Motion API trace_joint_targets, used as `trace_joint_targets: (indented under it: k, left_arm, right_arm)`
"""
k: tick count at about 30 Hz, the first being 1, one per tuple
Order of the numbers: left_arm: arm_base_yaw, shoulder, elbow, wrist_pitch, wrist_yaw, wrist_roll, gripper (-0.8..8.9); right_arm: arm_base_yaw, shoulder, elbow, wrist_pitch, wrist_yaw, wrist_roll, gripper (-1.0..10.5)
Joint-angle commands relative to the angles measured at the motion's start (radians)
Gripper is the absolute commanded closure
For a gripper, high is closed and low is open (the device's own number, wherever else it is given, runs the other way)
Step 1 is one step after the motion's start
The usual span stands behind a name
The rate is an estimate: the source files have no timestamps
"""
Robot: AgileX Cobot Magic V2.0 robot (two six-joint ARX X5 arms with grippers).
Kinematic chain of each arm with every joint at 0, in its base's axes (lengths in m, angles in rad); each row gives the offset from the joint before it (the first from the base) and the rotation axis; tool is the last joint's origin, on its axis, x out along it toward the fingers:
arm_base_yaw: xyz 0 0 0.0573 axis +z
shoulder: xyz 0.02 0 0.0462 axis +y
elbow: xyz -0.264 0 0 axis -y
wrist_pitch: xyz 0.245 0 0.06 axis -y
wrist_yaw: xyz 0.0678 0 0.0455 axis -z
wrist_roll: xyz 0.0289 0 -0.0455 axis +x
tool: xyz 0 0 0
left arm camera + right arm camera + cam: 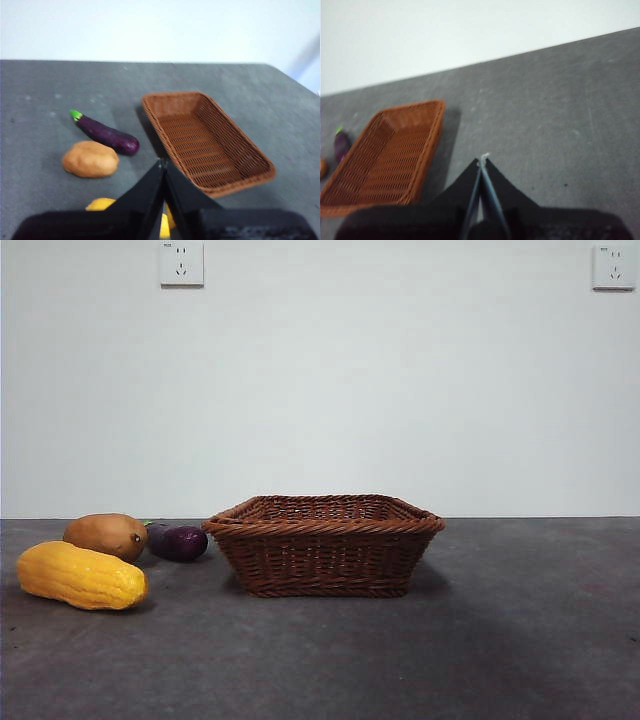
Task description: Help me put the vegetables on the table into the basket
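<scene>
The brown wicker basket stands empty at mid-table. To its left lie three vegetables: a yellow corn cob nearest the front, a brown potato behind it, and a dark-purple eggplant beside the basket. From the left wrist view, the basket, eggplant, potato and part of the corn show below my left gripper, which is shut and holds nothing, hanging above the corn. My right gripper is shut and hangs over bare table to the right of the basket.
The dark grey table stretches wide to the right of the basket. A white wall with two sockets stands behind it. Neither arm shows in the front view.
</scene>
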Motion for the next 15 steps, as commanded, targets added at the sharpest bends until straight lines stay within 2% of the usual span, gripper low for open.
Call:
trace_joint_targets:
  k: [1, 9, 12, 15]
  left_arm:
    - [0.002, 0.031, 0.077, -0.082, 0.011, 0.064, 8.20]
    - [0.002, 0.099, 0.274, -0.387, 0.034, 0.191, 8.20]
    - [-0.002, 0.113, 0.306, -0.440, 0.036, 0.205, 8.20]
    - [-0.010, 0.116, 0.307, -0.444, 0.060, 0.205, 8.21]
  right_arm:
    - [0.000, 0.061, 0.097, -0.092, -0.021, -0.080, 9.6]
    - [0.000, 0.226, 0.340, -0.344, -0.143, -0.158, 9.6]
    - [0.000, 0.274, 0.400, -0.410, -0.209, -0.202, 9.6]
    - [0.000, 0.314, 0.437, -0.441, -0.237, -0.223, 9.6]
